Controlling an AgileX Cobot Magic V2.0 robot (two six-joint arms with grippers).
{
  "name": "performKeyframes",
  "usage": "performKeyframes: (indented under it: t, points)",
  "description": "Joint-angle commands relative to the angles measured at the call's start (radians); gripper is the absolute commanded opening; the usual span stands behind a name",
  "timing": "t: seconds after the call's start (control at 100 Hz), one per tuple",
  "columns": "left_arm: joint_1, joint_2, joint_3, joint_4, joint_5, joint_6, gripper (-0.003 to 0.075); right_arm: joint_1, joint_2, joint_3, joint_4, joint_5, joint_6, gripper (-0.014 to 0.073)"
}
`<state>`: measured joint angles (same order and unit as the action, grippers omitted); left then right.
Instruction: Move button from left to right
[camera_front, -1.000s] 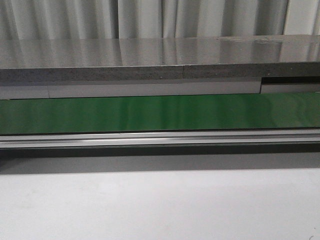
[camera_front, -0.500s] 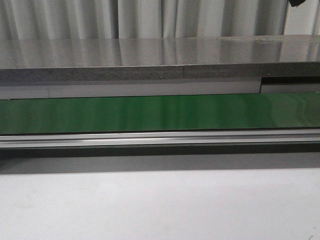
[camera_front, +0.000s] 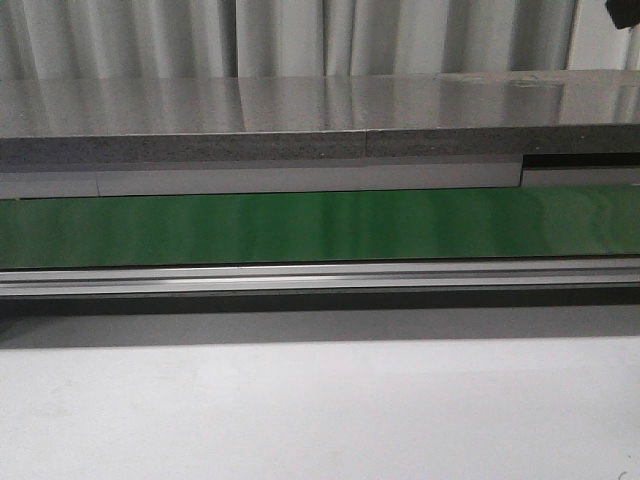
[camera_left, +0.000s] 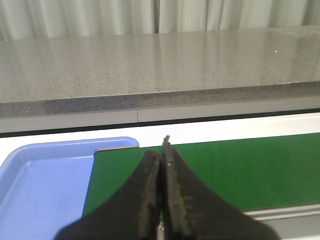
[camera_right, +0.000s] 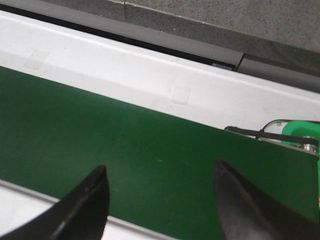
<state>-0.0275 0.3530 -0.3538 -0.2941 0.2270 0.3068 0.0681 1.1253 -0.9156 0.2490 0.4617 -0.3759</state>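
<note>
Inspecting left gripper (camera_left: 161, 150): fingers pressed together, over belt (camera_left: 240, 170), lower centre.
Right gripper (camera_right: 160, 185): spread wide, nothing held.
Button: none visible.

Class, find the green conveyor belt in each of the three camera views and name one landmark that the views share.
Front view: green belt runs edge to edge across the middle.
Left wrist view: belt beyond the shut left claw.
Right wrist view: belt under the open right claw.
Shared landmark: grey speckled counter behind the belt.
</note>
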Motion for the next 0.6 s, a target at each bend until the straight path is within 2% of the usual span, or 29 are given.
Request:
performKeyframes:
  t: [0.0,0.28,0.59]
  points:
    - [-0.008,0.006,-0.028,-0.014,-0.075,0.000,-0.0020,-0.001,-0.099,0.041,0.002,-0.069,0.025,0.0456]
    - [-0.008,0.006,-0.028,-0.014,-0.075,0.000,-0.0020,-0.001,-0.342,0.210,0.002,-0.043,0.040,0.0456]
    - [-0.008,0.006,-0.028,-0.014,-0.075,0.000,-0.0020,-0.001,-0.548,0.309,0.002,0.055,0.055,0.0456]
